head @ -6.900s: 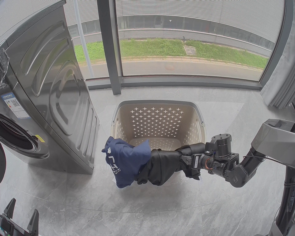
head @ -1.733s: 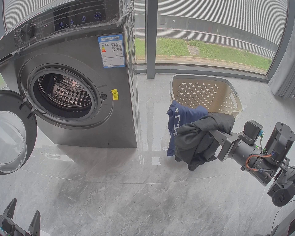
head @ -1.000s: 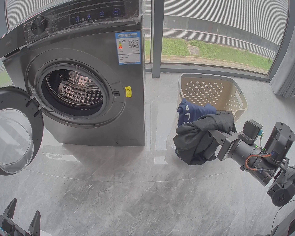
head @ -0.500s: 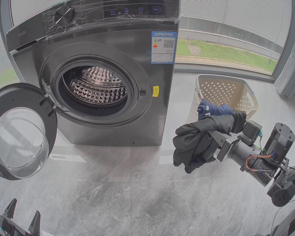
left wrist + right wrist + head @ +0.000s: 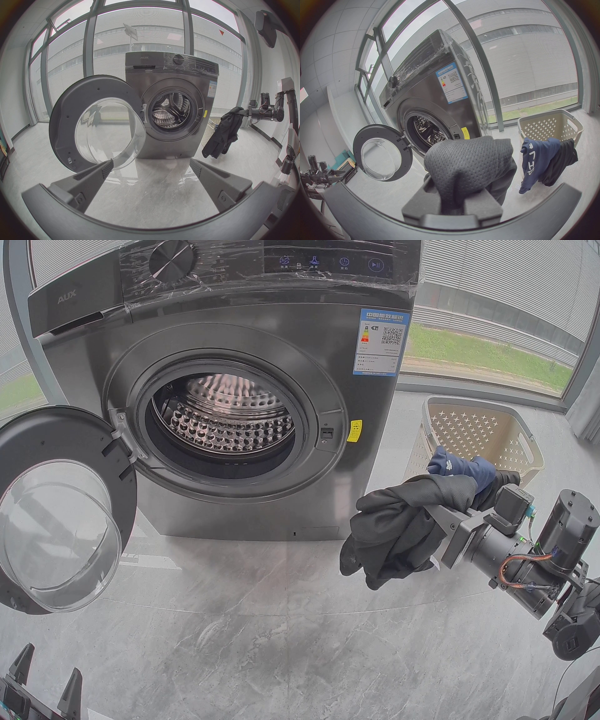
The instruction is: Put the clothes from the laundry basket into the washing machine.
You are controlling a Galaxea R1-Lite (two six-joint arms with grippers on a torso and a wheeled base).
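Your right claw (image 5: 440,520) is clamped on the dark garment (image 5: 397,530); its hanging tail may snag the drum rim (image 5: 304,427) and pull free.

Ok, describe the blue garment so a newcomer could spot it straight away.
To the robot's right of the grey washing machine stands a beige laundry basket. Over its rim hangs the blue garment, beside a black garment. Unlike that and the dark grey garment in the right gripper, it is navy with white marks.
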